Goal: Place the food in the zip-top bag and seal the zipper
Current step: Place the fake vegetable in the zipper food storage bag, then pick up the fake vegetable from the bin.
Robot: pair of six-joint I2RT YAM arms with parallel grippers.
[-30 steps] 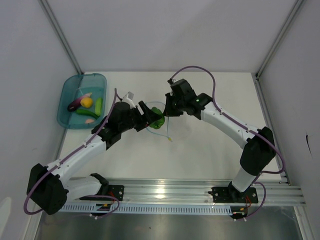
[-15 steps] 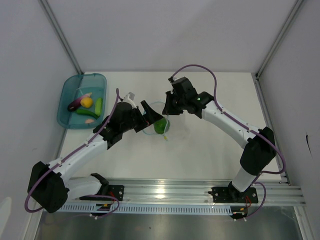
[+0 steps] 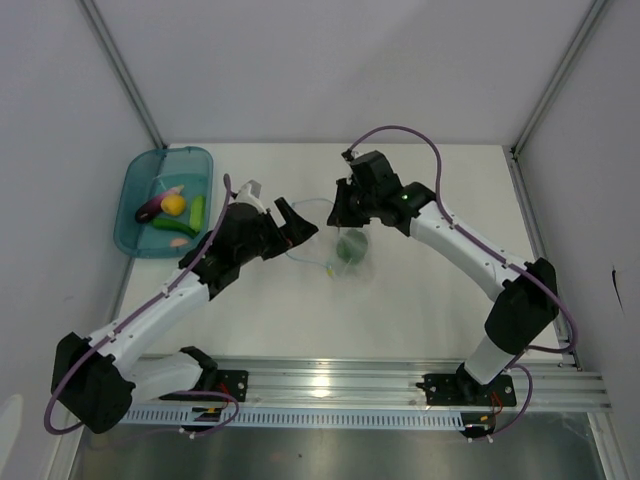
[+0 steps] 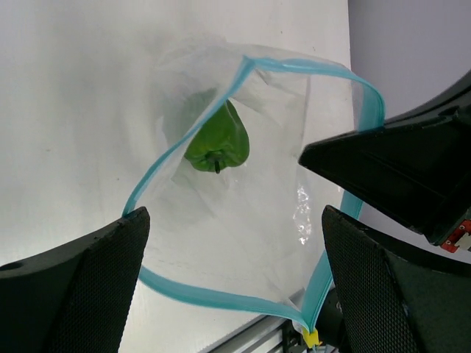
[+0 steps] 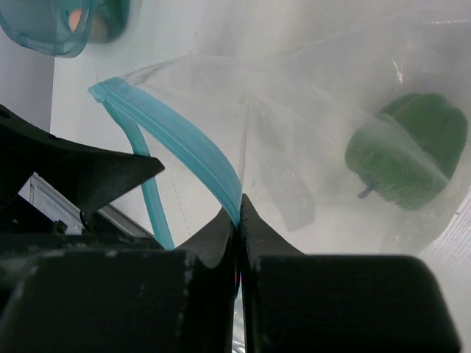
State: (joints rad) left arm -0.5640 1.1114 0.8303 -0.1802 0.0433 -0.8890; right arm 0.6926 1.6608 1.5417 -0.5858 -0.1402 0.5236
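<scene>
Since a second ago the green pepper (image 4: 218,140) has left the left gripper (image 4: 235,287) and now lies inside the bag (image 4: 254,220), just ahead of that gripper's fingers, which are spread wide and empty. The right gripper (image 5: 237,219) is pinched tight on the bag's blue zipper strip (image 5: 176,136), with the pepper farther ahead of its fingertips.

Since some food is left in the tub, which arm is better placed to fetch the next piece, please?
Probably left: the left gripper is open, empty and nearer the tub, while the right gripper pinches the bag rim, holding the mouth open.
</scene>
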